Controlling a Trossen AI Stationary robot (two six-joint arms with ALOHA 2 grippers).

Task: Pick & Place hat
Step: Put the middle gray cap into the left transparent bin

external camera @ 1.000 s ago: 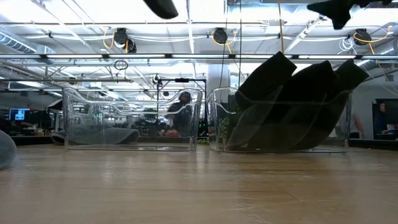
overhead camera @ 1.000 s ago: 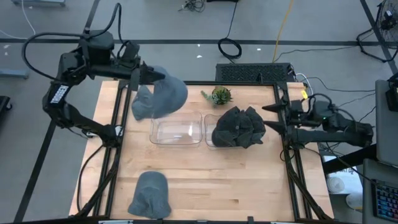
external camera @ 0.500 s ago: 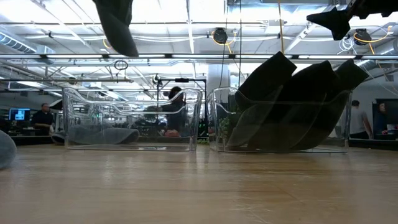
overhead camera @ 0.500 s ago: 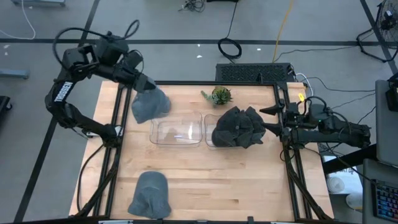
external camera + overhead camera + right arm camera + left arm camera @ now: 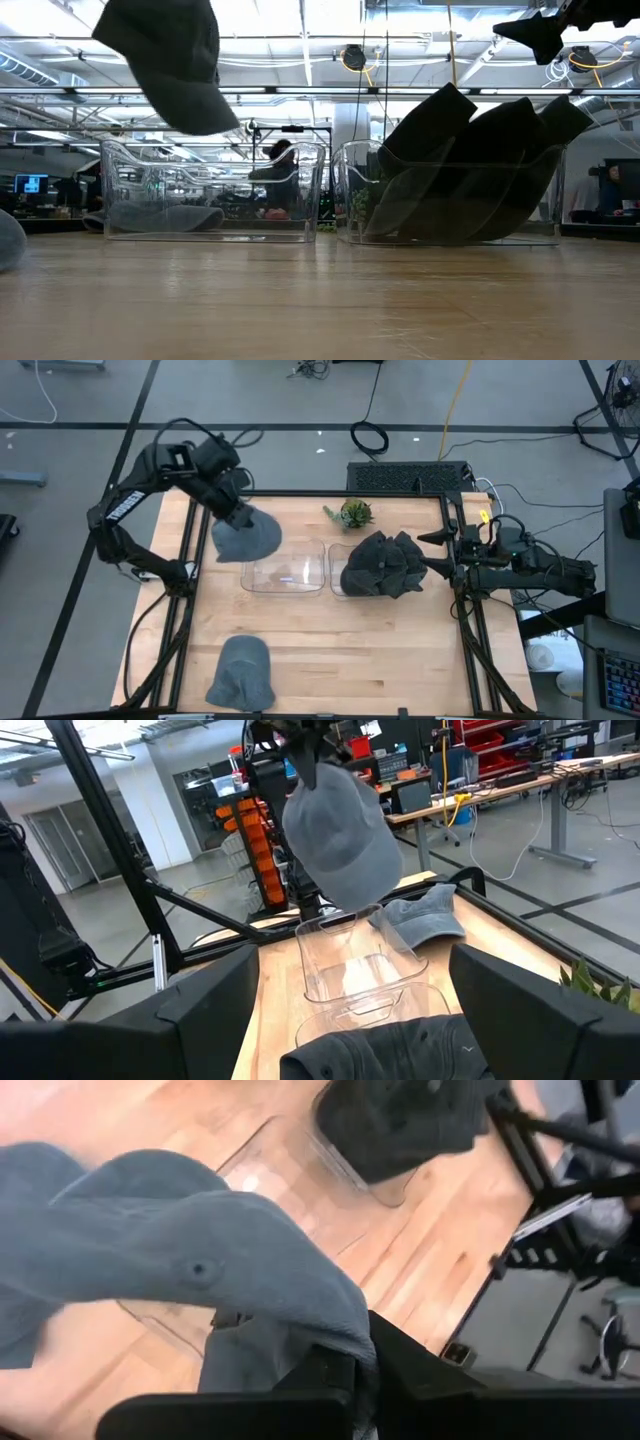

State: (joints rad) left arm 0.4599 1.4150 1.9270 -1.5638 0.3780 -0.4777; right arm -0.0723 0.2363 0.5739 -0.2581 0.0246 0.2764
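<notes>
Hat duty first: we see the left gripper (image 5: pixel 232 510) in the upper left of the high view, its jaws clamped tight on a grey cap (image 5: pixel 245 536) that hangs in the air at the upper left corner of the empty clear bin (image 5: pixel 285 571). From the low view the same cap (image 5: pixel 170 60) dangles high in the upper left of the frame, well clear of the table, above the left bin (image 5: pixel 212 190). In the left wrist view we look down over the cap's crown (image 5: pixel 190 1270) to the clear bin below. The right gripper (image 5: pixel 432 552) waits at the right edge of the wooden table (image 5: pixel 350 650), jaws spread wide and holding nothing, just beside the second bin (image 5: pixel 345 575), which is packed with dark caps (image 5: pixel 385 563). Another grey cap (image 5: pixel 242 672) lies flat near the lower left of the table. We also note a small green plant (image 5: pixel 353 512) above the full bin, near the table's top edge.
</notes>
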